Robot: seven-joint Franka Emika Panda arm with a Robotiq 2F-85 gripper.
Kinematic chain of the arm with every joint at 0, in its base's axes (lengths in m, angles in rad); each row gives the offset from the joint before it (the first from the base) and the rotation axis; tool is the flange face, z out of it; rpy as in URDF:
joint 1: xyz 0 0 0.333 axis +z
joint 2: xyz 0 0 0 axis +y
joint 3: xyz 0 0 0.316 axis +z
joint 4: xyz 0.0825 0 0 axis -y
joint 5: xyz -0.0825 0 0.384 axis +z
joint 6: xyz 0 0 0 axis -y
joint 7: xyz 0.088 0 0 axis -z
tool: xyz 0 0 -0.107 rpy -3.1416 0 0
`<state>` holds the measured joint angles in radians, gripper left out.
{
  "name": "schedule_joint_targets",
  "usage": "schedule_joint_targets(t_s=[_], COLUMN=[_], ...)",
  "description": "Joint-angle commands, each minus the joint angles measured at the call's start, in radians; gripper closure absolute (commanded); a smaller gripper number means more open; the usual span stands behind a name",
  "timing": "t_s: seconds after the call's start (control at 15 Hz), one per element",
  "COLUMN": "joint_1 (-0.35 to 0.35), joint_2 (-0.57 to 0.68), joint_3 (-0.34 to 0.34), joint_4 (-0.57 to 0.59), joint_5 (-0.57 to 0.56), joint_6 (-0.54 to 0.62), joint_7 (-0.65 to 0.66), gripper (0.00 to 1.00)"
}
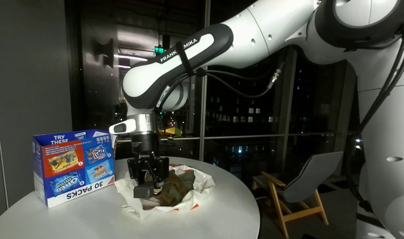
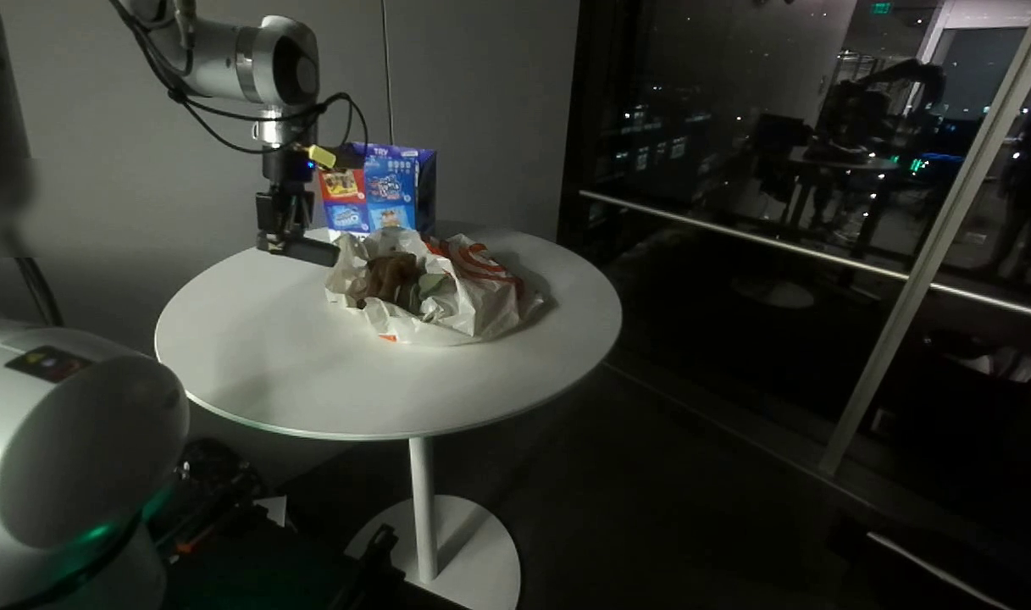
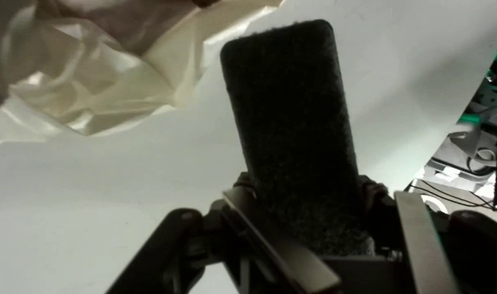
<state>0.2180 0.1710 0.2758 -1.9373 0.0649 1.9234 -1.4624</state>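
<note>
A dark, fuzzy block point(image 3: 291, 106), like a felt eraser, is clamped between the fingers of my gripper point(image 3: 307, 190). In the wrist view it points up and away from the jaws, over the white tabletop. Both exterior views show the gripper point(image 1: 152, 186) pointing down above the table, the block point(image 2: 310, 249) sticking out sideways. Beside it lies a crumpled white plastic bag point(image 2: 485, 296) with orange-red print, its mouth spread open. Brown and grey-green soft items point(image 1: 183, 184) rest in the bag; what they are I cannot tell. Whether the block touches the bag's edge is unclear.
A blue snack box point(image 1: 74, 167) stands on the round white table point(image 2: 312, 381), behind the bag in an exterior view. A grey chair with wooden legs point(image 1: 304, 179) is beyond the table by the dark windows. The table's edge point(image 3: 456, 118) shows at right in the wrist view.
</note>
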Motion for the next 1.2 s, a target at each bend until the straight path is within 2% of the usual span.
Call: schedule_joint_targets(t_s=[0.0, 0.13, 0.33, 0.67, 0.8, 1.0, 1.13], joint_1=[-0.024, -0.037, -0.056, -0.107, -0.116, -0.117, -0.098], joint_2=[0.048, 0.083, 0.126, 0.163, 0.165, 0.179, 0.183], joint_3=[-0.001, -0.004, -0.008, 0.011, 0.017, 0.013, -0.007], joint_4=[0.011, 0.026, 0.035, 0.016, -0.007, -0.011, -0.018], joint_5=[0.079, 0.098, 0.105, 0.185, 0.221, 0.206, 0.154], joint_6=[-0.006, -0.010, 0.047, 0.235, 0.344, 0.399, 0.428], joint_7=[-0.115, -0.148, -0.192, -0.348, -0.422, -0.472, -0.431], gripper=[0.62, 0.62, 0.62, 0.62, 0.62, 0.62, 0.62])
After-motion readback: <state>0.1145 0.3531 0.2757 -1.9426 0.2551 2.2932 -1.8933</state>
